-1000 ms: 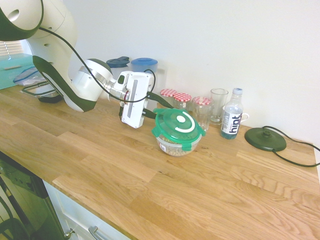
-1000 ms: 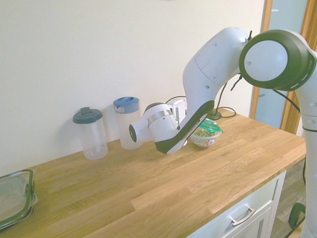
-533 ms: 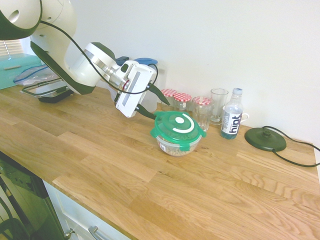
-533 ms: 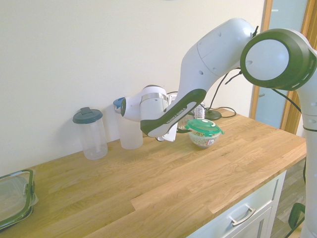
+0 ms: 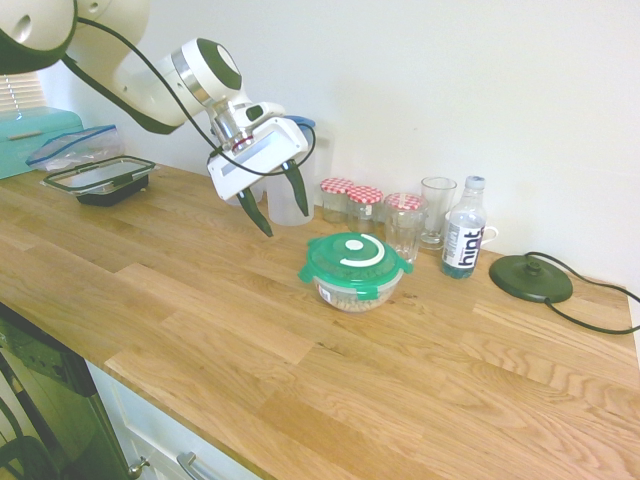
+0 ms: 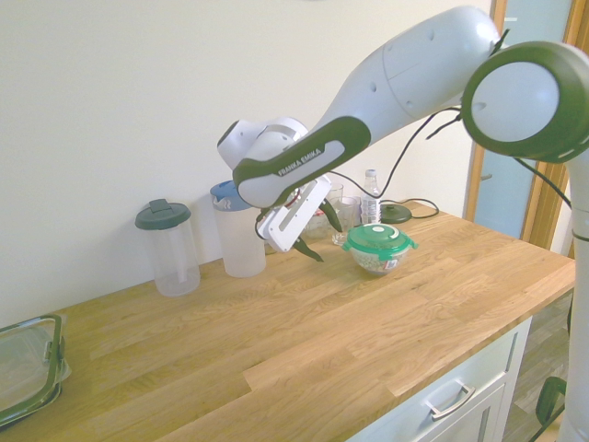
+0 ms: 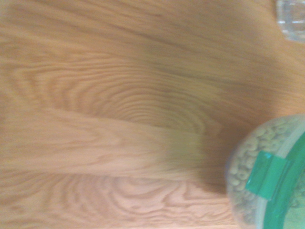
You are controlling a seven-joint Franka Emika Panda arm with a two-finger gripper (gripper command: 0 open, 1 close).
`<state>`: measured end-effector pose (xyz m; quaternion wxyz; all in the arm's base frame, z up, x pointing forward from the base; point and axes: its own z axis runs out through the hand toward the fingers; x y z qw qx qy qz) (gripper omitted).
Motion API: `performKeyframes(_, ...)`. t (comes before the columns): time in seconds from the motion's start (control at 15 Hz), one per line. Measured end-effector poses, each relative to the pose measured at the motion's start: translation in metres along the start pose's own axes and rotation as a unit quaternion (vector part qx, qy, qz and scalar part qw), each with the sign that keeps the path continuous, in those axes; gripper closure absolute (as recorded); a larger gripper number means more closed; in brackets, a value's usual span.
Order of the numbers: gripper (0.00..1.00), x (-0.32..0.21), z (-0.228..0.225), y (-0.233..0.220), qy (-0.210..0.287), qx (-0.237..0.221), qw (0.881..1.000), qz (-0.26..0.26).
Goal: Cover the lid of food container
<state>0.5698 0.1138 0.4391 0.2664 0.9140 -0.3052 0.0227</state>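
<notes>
Lid (image 5: 356, 255): seated level on food container (image 5: 357, 287), near bench (image 5: 230, 330) back edge, so cover likely placed; snap tabs apparently not pressed home.
End effector (image 5: 276, 198): above bench, apart from lid, fingers spread wide, holding nothing, probable release posture.
Obscured: wrist view blurred, shows cereal rings and one green tab only; seal around rim not verifiable; container label unreadable.

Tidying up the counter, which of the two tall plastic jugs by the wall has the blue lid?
The jug nearer the gripper; the other jug has a dark lid.
</notes>
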Motion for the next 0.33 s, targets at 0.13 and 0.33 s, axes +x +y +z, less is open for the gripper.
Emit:
performKeyframes(0.13, 0.00, -0.022, -0.006, 0.015, -0.030, 0.063, 0.998, -0.007)
performKeyframes(0.33, 0.00, -0.037, 0.003, 0.048, -0.058, 0.154, 0.986, -0.007)
